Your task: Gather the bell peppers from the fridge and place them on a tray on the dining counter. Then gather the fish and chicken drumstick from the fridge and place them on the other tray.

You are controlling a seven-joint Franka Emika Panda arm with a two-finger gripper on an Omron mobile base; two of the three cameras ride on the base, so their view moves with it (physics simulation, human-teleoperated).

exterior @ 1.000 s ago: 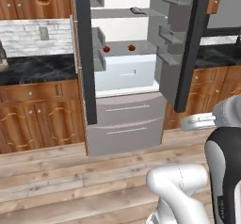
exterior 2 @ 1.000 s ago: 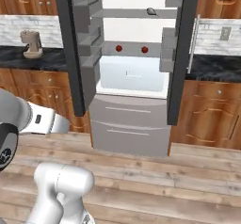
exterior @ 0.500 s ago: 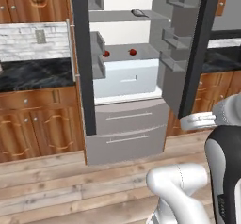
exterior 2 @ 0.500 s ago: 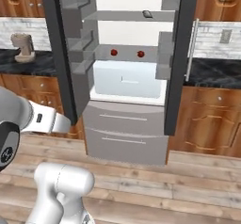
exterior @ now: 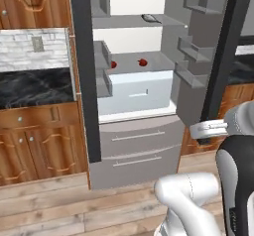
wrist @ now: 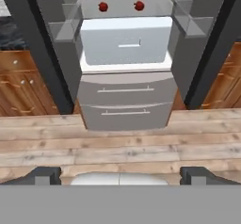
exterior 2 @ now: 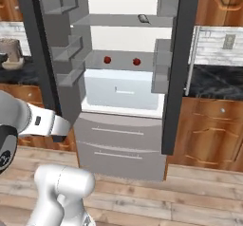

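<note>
I see the fridge (exterior: 134,101) open, both doors swung wide, with two red peppers (wrist: 103,6) on the middle shelf, side by side but apart, above the white drawer (wrist: 124,42). In the hand view my claw (wrist: 120,176) is spread wide, tips at far left and far right of the bottom edge, nothing between them. The peppers sit far ahead of the claw and higher up, across a stretch of wood floor (wrist: 117,143); no contact with anything.

In the left base view the same peppers (exterior: 142,62) show on the shelf; in the right base view too (exterior 2: 107,60). A small dark item (exterior 2: 143,18) lies on the upper shelf, too small for me to tell what it is. Fish and drumstick I can't make out. The upper shelf is cut off in the hand view.

Door bins (exterior 2: 66,54) line both doors and narrow the way in to the shelf. Two grey freezer drawers (wrist: 124,103) below are closed. Dark worktop (exterior: 34,86) and wood cabinets (exterior 2: 209,130) flank the fridge either side. The floor in front is open.
</note>
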